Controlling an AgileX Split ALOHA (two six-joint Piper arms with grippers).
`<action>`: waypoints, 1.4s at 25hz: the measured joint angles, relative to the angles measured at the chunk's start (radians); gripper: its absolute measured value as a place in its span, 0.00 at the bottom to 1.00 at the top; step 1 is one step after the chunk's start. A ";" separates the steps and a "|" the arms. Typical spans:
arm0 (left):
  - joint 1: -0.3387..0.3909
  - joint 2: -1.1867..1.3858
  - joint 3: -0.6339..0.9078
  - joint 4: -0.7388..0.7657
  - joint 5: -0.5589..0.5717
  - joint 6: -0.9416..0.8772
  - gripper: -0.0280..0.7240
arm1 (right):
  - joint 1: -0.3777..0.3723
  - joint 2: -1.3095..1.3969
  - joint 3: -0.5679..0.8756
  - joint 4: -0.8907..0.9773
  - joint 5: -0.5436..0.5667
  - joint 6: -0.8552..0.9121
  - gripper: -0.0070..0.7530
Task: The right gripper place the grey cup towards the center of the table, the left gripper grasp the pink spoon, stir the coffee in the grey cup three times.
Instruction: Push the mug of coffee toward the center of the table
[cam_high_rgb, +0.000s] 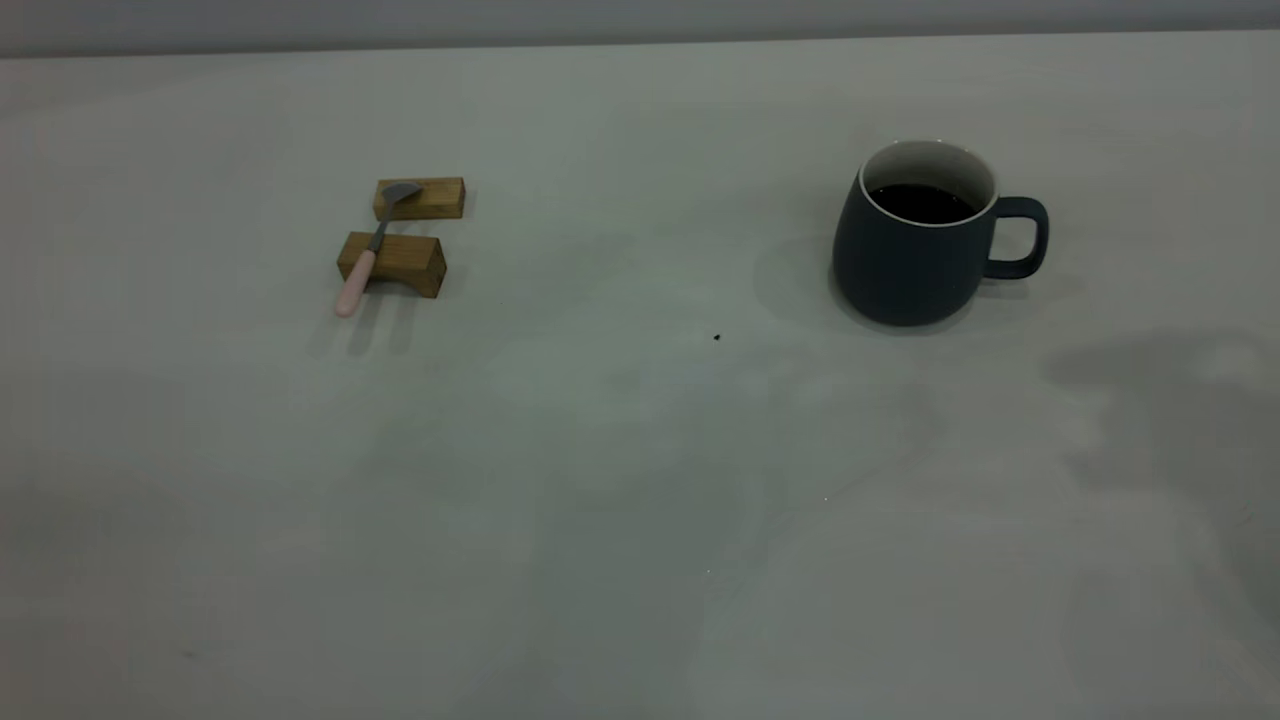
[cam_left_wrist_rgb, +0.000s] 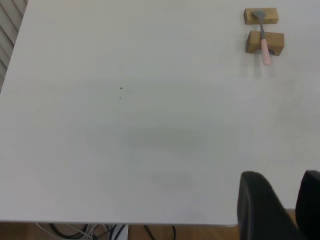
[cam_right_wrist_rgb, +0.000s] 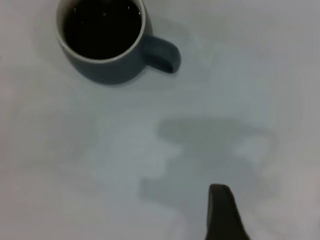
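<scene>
Looks like a lab/test bench, not a home: wide plain pale table (cam_high_rgb: 640, 480) w/ bare grey wall behind, loose cables (cam_left_wrist_rgb: 90, 231) hanging under the table edge over a wood floor, ribbed panel at one corner. Props staged sparsely, spoon on wooden blocks (cam_high_rgb: 392, 262).

Exterior view looks down across the counter (cam_high_rgb: 640, 480); left wrist shares its spoon (cam_high_rgb: 368, 255), right wrist, closer, shares its cup (cam_high_rgb: 915, 245).

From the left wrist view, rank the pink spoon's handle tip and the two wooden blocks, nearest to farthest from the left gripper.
1. Pink spoon handle tip, overhanging toward the left gripper.
2. Notched wooden block, under the handle.
3. Flat wooden block, under the bowl, farthest.
</scene>
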 joint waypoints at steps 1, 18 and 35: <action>0.000 0.000 0.000 0.000 0.000 0.000 0.38 | 0.000 0.055 -0.030 0.001 -0.021 -0.026 0.66; 0.000 0.000 0.000 0.000 0.000 0.000 0.38 | 0.000 0.678 -0.553 0.065 0.163 -0.726 0.66; 0.000 0.000 0.000 0.000 0.000 0.000 0.38 | 0.000 0.779 -0.636 0.398 0.271 -1.293 0.66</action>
